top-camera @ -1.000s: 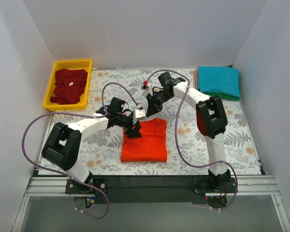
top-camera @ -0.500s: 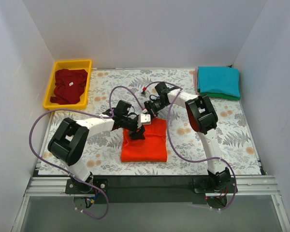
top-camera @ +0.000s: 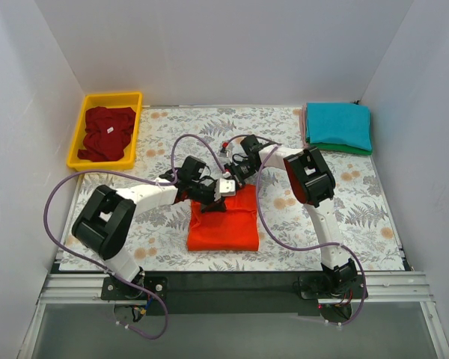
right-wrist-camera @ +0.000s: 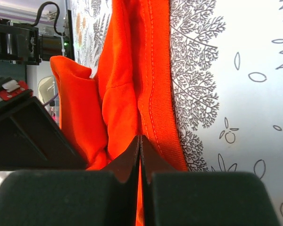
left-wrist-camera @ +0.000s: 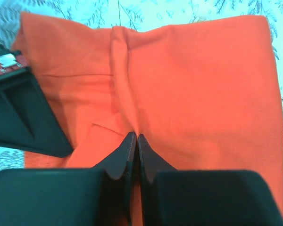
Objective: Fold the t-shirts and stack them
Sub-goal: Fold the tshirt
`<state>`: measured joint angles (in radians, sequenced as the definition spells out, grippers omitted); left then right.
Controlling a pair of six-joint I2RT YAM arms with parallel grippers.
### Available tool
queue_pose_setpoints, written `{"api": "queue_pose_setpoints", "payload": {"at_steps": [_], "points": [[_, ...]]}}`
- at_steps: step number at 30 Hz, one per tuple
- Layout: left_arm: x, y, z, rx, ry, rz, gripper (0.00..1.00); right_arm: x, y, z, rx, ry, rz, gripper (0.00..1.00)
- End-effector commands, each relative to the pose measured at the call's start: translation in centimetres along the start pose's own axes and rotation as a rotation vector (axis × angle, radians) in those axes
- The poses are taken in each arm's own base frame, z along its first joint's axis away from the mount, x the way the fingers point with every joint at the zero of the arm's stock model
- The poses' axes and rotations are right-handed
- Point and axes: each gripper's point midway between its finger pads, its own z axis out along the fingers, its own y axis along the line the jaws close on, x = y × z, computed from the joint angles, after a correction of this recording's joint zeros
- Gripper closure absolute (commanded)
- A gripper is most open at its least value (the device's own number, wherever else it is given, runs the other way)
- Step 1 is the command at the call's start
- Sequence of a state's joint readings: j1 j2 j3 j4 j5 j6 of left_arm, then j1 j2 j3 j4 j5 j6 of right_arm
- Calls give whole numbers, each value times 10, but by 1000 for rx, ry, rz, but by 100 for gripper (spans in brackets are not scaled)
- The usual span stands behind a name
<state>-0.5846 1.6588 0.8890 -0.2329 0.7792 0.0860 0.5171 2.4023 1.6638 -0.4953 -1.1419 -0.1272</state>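
1. The orange-red t-shirt (top-camera: 223, 224) lies mid-table on the floral table cloth (top-camera: 359, 209). It is a rough folded rectangle and its far edge is rumpled.
2. Left gripper (left-wrist-camera: 134, 137): jaws fully together, pinching a raised ridge of the shirt's cloth that runs away from the tips. It sits near the middle of the shirt's far edge.
3. Right gripper (right-wrist-camera: 140, 138): jaws also closed, nipping the stitched hem at the shirt's far edge, with cloth bunched up just beside them.
4. The 2 grippers are close together along that far edge.
5. The other shirts are well apart from this one. The teal t-shirt (top-camera: 338, 123) is folded at the far right on top of the green t-shirt (top-camera: 355, 149). The maroon t-shirt (top-camera: 105, 131) is crumpled in the yellow bin (top-camera: 138, 101) at the far left.
6. Handling, my read: the shirt is light, soft and limp, with no stiffness. It will drape and sag from any hold, and the folded layers can slide apart.
7. A shallow pinch may catch only the top layer, and I can't confirm either jaw's depth from here.
8. Best hold, I reckon: the double-stitched hem or the corners, through all layers, with the 2 pinch points spread wide so the edge stays taut. With the pinches this close, I expect the outer sides to droop.
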Motion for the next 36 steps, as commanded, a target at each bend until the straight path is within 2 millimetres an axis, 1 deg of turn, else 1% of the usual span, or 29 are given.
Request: {"api": "queue_pose_setpoints", "payload": {"at_steps": [1, 6, 13, 16, 18, 19, 20, 23, 26, 29, 34, 35, 36], "points": [[-29, -3, -15, -28, -55, 97, 100, 16, -10, 8, -6, 16, 19, 96], [-48, 6, -26, -83, -80, 195, 100, 22, -10, 11, -2, 24, 9, 96], [-66, 28, -33, -148, -111, 278, 100, 33, -8, 16, -18, 36, 17, 96], [-73, 40, -37, -185, -130, 305, 100, 35, -8, 17, -22, 38, 16, 96], [-73, 51, -40, -208, -132, 309, 100, 37, -7, 18, -25, 41, 21, 96], [-78, 56, -43, -219, -141, 324, 100, 37, -8, 17, -25, 39, 21, 96], [-76, 62, -44, -229, -139, 321, 100, 39, -7, 19, -28, 43, 24, 96], [-77, 76, -48, -252, -146, 337, 100, 38, -7, 18, -34, 40, 23, 96], [-74, 85, -48, -251, -149, 340, 100, 38, -6, 20, -41, 42, 22, 96], [-67, 89, -43, -245, -142, 339, 100, 38, -5, 20, -44, 41, 24, 96], [-53, 88, -35, -246, -133, 330, 100, 36, -7, 19, -25, 42, 21, 96], [-53, 92, -35, -263, -137, 340, 100, 35, -7, 18, -16, 40, 17, 96], [-50, 93, -35, -267, -129, 341, 97, 31, -5, 16, -5, 34, 3, 95]]}}
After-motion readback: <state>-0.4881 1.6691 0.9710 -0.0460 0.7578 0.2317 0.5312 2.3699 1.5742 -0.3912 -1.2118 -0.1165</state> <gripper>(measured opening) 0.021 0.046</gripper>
